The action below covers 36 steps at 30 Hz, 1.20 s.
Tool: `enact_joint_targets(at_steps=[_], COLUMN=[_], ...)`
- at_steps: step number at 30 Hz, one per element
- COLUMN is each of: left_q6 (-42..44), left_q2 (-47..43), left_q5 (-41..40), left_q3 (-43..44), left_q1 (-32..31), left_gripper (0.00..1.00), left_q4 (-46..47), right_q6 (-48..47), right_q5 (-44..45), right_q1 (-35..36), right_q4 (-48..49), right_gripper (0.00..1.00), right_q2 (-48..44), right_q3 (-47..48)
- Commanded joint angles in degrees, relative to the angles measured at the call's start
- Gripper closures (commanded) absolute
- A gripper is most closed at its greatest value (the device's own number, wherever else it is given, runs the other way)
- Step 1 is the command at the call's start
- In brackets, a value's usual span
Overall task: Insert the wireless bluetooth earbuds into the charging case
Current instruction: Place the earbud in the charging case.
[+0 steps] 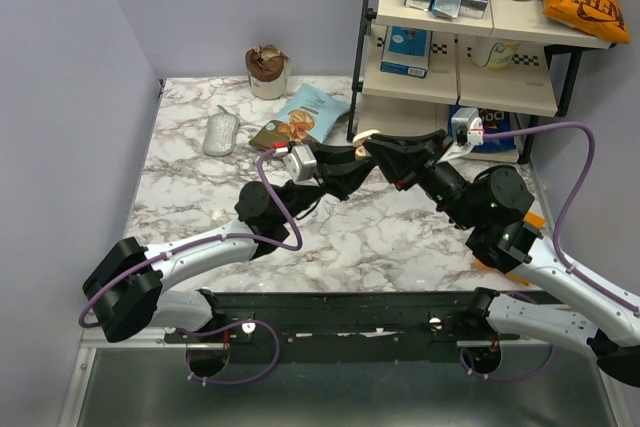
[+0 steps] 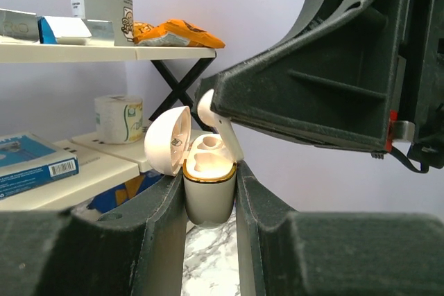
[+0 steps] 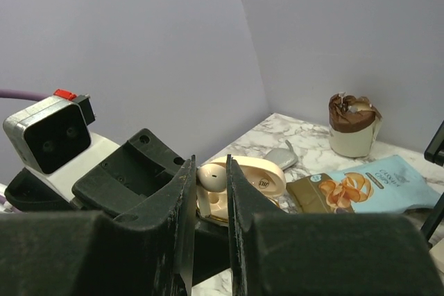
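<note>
The white charging case [image 2: 209,197] stands upright between the fingers of my left gripper [image 2: 208,179], which is shut on its body. Its lid [image 2: 168,140] is swung open to the left. One whitish earbud [image 3: 211,177] is pinched in my right gripper [image 3: 209,171], directly over the open case [image 3: 262,179]. In the left wrist view the earbud [image 2: 208,107] hangs head up, and its stem reaches down to the case mouth. In the top view both grippers meet above the back middle of the table, the left gripper [image 1: 350,154] under the case [image 1: 365,135] and the right gripper [image 1: 380,150] beside it.
A grey oval object [image 1: 221,133], a blue snack bag [image 1: 303,115] and a brown-topped cup [image 1: 267,71] lie at the back left of the marble table [image 1: 200,197]. A shelf rack [image 1: 470,47] with boxes and a chip bag stands at the back right, close behind the grippers.
</note>
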Motion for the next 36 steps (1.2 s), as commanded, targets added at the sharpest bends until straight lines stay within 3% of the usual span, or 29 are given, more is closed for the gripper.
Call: enact_joint_targets(at_steps=[1, 36], left_q6=[0.07, 0.60], left_q2=[-0.72, -1.78], left_q5=[1.89, 2.25], left_q3=[-1.04, 0.81], left_q1=[-0.07, -0.16], left_gripper=[1.00, 1.00], left_q4=[0.93, 0.49], right_q6=[-1.41, -1.06], right_q5=[1.99, 3.14], right_q1=[0.40, 0.40], right_q4=[2.56, 0.02], right_gripper=[0.99, 0.99], right_q2=[0.38, -1.72], right_q3=[2.53, -3.79])
